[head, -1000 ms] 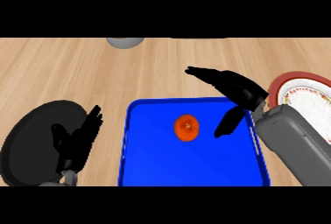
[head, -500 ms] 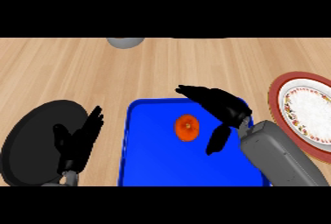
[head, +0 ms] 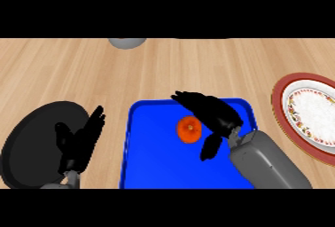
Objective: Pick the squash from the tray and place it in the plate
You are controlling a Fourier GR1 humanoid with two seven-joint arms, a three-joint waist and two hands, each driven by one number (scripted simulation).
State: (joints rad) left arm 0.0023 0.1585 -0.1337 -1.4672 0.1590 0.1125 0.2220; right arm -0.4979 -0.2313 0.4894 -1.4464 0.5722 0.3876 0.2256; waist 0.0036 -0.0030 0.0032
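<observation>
An orange squash (head: 188, 129) lies in the middle of the blue tray (head: 153, 164). My right hand (head: 212, 114) hovers over the tray just right of the squash, open, with its fingers reaching past the squash's far side and its thumb hanging down on the near side. Nothing is held in it. A white plate with a red rim (head: 307, 111) sits at the right edge of the counter. My left hand (head: 78, 142) rests open, fingers up, at the lower left.
A black round plate (head: 33, 137) lies at the lower left under my left hand. A grey round object (head: 127, 42) sits at the counter's far edge. Bare wooden counter spreads between the tray and the far edge.
My right hand has moved left, from beside the red-rimmed plate to over the tray, ending right next to the squash. The squash and my left hand have stayed put.
</observation>
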